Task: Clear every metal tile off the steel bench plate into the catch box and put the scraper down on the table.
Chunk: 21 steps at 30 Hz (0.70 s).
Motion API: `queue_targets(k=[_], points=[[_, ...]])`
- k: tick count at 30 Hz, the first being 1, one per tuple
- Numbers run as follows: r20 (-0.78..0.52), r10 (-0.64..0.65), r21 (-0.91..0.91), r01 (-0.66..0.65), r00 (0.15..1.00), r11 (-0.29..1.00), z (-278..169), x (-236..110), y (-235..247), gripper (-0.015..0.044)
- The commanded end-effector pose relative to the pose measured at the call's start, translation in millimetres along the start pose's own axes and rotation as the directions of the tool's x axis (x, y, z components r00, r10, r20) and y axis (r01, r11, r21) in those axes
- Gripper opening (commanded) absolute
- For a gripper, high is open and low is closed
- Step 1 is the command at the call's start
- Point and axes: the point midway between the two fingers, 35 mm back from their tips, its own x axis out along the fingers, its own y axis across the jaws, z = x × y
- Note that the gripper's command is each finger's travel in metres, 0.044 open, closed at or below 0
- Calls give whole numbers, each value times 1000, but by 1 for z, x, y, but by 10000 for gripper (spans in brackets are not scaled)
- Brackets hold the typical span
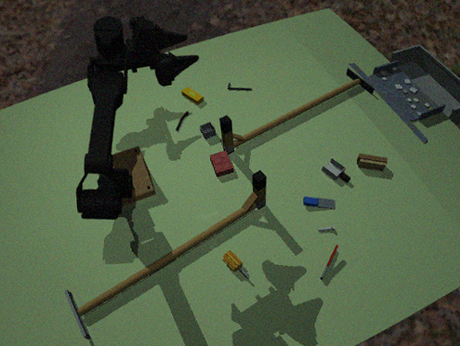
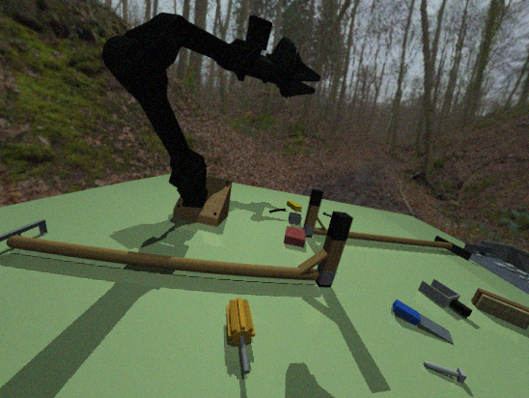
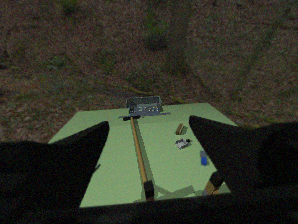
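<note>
My gripper point(image 1: 189, 46) point(image 2: 315, 84) point(image 3: 149, 122) is open and empty, held high above the back of the table, near the arm's base. A long wooden scraper point(image 1: 296, 111) point(image 2: 401, 239) point(image 3: 139, 156) lies on the table; its upright black-topped handle point(image 1: 226, 131) is mid-table and its dark blade point(image 1: 358, 79) is at the near end of the steel bench plate point(image 1: 388, 91) point(image 2: 502, 271). Several small metal tiles point(image 1: 409, 91) lie on the plate. The grey catch box point(image 1: 447, 76) point(image 3: 145, 105) stands at the plate's far end.
A second long scraper point(image 1: 168, 258) point(image 2: 169, 263) lies across the front left, with its handle point(image 1: 259, 186). Scattered about are a red block point(image 1: 221, 162), yellow block point(image 1: 192, 95), grey cube point(image 1: 208, 130), yellow screwdriver point(image 1: 233, 261), blue-handled knife point(image 1: 318, 201) and wooden block point(image 1: 372, 161).
</note>
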Motion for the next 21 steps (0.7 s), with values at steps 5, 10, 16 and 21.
queue_targets(k=[5, 10, 16, 21], points=[[2, -1, -1, 1, 1000, 1000, 0, 0, 0, 440], [2, -1, -1, 1, 1000, 1000, 0, 0, 0, 440], [2, -1, -1, 1, 1000, 1000, 0, 0, 0, 440], [-2, -1, -4, 1, 1000, 1000, 1, 2, 1, 440]])
